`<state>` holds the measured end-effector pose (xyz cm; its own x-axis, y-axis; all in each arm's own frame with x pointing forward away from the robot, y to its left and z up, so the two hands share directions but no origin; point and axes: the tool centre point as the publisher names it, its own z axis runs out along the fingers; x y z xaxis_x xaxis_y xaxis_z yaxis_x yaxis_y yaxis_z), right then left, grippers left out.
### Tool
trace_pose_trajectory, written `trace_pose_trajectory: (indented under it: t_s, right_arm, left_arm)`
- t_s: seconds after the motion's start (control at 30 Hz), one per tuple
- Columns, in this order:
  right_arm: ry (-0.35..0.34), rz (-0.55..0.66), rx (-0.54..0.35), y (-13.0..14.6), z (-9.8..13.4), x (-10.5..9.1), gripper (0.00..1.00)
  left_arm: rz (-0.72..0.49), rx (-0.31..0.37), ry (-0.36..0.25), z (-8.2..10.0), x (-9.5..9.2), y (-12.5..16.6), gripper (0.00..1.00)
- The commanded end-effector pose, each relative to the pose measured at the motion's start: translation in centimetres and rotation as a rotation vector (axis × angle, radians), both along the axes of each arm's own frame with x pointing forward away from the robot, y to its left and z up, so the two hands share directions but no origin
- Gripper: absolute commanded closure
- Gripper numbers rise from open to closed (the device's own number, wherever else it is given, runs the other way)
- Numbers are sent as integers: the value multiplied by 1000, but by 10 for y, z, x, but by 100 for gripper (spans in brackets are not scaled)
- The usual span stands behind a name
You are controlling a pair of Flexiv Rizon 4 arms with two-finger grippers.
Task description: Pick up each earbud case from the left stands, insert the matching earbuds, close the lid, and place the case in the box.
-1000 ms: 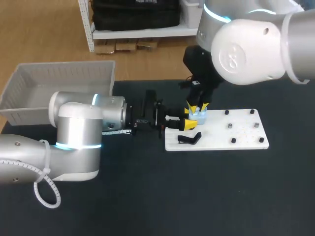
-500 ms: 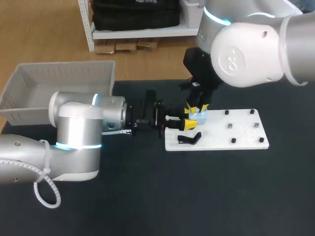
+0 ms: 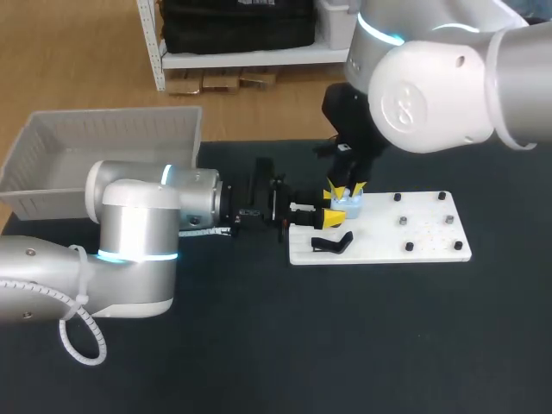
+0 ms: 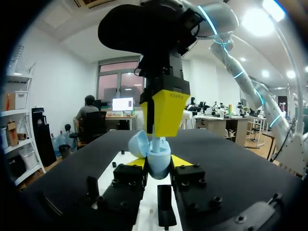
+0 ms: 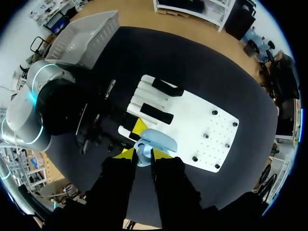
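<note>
Left wrist view puts the light blue earbud case [image 4: 158,168] right ahead, upright with its lid [image 4: 138,144] swung open to one side. It is clamped between the yellow tips of the left gripper [image 4: 158,164], one tip against each flank. A light blue earbud [image 4: 156,143] stands stem-down in the mouth of the case, and the right gripper [image 4: 165,131] comes straight down from above with its yellow fingers closed on the earbud's upper part. In the right wrist view the same earbud [image 5: 143,156] sits pinched between the right gripper's [image 5: 143,159] fingers. The open earbud case [image 5: 156,139] is just ahead of them, and a yellow tip of the left gripper [image 5: 139,126] shows beside it. From the head view the earbud case [image 3: 351,206] is held over the left end of a white board [image 3: 388,240]. The left gripper [image 3: 336,216] reaches in level from the left, while the right gripper [image 3: 346,188] hangs directly over the case. A black stand [image 3: 332,244] lies on the board just beside the held case, and small dark pegs [image 3: 403,221] dot the board's right part. The board rests on a black table [image 3: 345,345], and a grey bin [image 3: 103,138] stands well apart at the table's far left corner.
</note>
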<state>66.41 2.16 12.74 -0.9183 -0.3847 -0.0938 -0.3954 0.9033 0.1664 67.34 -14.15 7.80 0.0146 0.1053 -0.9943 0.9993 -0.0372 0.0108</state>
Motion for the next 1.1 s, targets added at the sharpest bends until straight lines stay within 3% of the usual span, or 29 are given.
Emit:
trace_pose_trajectory:
  t_s: [0.03, 1.1]
  right_arm:
    - [1, 0, 0, -1, -1, 2, 100]
    - [13, 24, -10, 1, -4, 2, 100]
  left_arm:
    - [-2, -1, 0, 0, 1, 0, 100]
    - [-2, -1, 0, 0, 1, 0, 100]
